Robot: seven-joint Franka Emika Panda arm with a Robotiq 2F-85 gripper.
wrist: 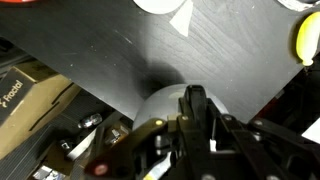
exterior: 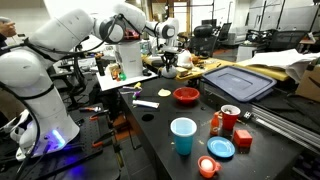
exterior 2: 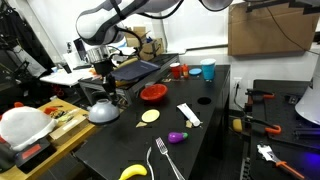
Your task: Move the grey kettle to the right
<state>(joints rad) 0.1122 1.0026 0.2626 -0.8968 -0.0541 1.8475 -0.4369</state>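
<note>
1. A robot arm reaches down over a black table [exterior 2: 215, 130]; its gripper [exterior 2: 104, 96] hangs straight above the grey kettle [exterior 2: 103, 113].
2. The grey kettle, a low dome, is held in the air above the table's edge. In this exterior view it is to the left of the red bowl [exterior 2: 153, 93] and a little nearer the camera, with bare table between them.
3. The gripper's two fingers are nearly closed, with a small gap between them. They reach the very top of the kettle and appear to pinch it (the contact itself is too small to see clearly).
4. In the wrist view the gripper [wrist: 194, 100] points down with its fingers nearly closed, and the kettle's rounded grey top [wrist: 155, 108] lies directly beneath and just to the left of them.
5. Other things around the red bowl: a blue cup [exterior 2: 208, 70] lies beyond it, well apart. A pale yellow slice [exterior 2: 150, 116] is just in front of it. A white strip [exterior 2: 188, 115] is in front and to the right. A small purple eggplant [exterior 2: 177, 137], a fork [exterior 2: 165, 160] and a banana [exterior 2: 133, 172] lie farther in front, towards the camera.
</note>
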